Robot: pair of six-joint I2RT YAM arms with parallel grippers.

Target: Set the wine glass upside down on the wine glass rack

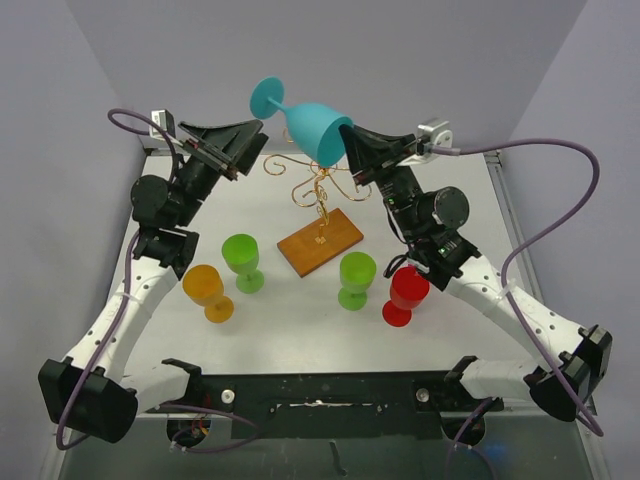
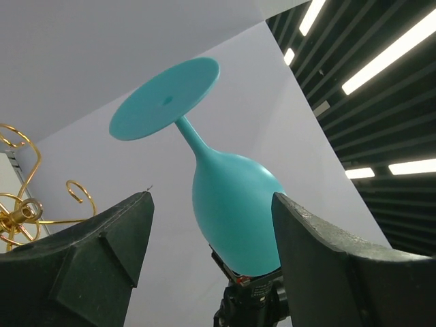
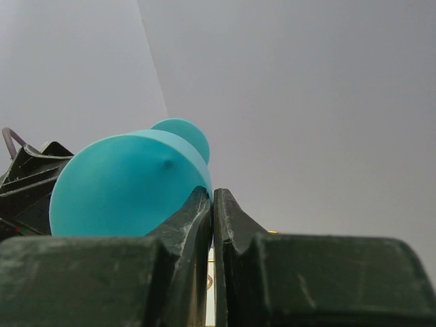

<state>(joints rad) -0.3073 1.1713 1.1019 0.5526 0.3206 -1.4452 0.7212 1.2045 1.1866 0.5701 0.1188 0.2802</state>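
Observation:
A teal wine glass [image 1: 318,128] hangs tilted in the air above the wine glass rack [image 1: 318,188], its foot [image 1: 267,97] pointing up and to the left. My right gripper [image 1: 352,142] is shut on the bowl's rim, and its jaws [image 3: 212,194] pinch the thin wall. Left of the glass, my left gripper [image 1: 236,150] is open and apart from it. In the left wrist view the bowl [image 2: 235,211] shows beyond the two spread fingers [image 2: 116,238]. The rack's gold wire scrolls [image 2: 27,211] rise from a brown wooden base [image 1: 320,245].
Four other glasses stand upright on the table: orange [image 1: 206,290] and green [image 1: 241,258] left of the base, green [image 1: 356,277] and red [image 1: 406,292] right of it. Grey walls close in the table on three sides.

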